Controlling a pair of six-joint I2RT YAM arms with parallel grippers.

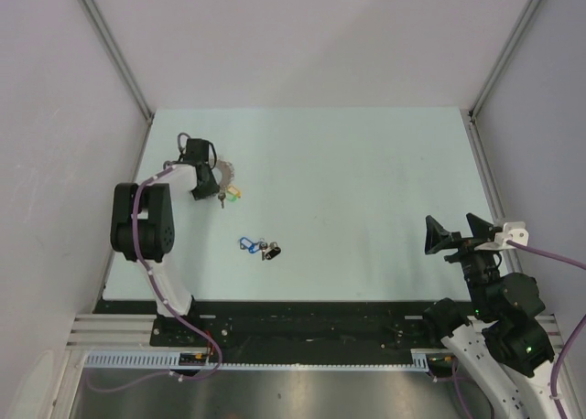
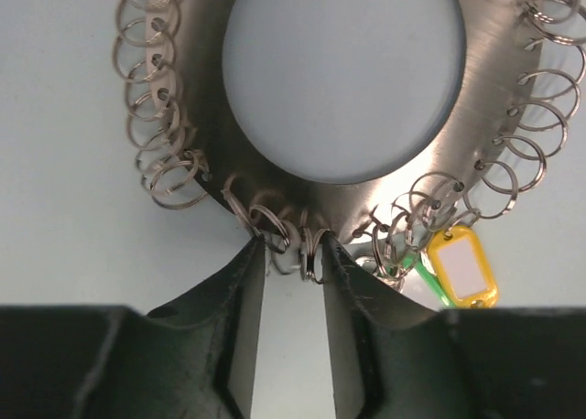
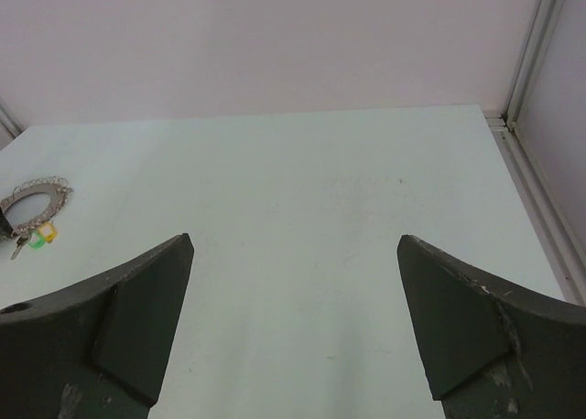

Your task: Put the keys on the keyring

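**Fig. Left-hand approach to the keyring, with hazards.** The keyring (image 2: 499, 99) is a flat grey metal disc with a round hole and a fringe of small split rings (image 2: 151, 99). It lies at the far left of the tabletop (image 1: 366, 181). A yellow tag (image 2: 462, 265) and a green tag (image 2: 426, 280) hang at its near rim.

The left tool (image 2: 293, 252) sits low at that rim, jaws drawn in to a narrow gap with 2 or 3 split rings between the tips. Whether these are pinched or only flanked cannot be told. The right tool (image 1: 455, 234) hovers at the right side, jaws spread wide, holding nothing. The keys (image 1: 258, 247), 2 blue-tagged and 1 black-tagged, lie loose together toward the front, well apart from the keyring and from both tools.

Likely hazards:
1. The tips may catch only thin, free-swinging split rings rather than the disc, so the disc could dangle, twist or drop on lifting.
2. An uneven closure could push the smooth disc across the tabletop.
3. The tags lie just beside 1 finger and could snag.
4. The keys are small and lie close together, so the right tool may take several or scatter them.
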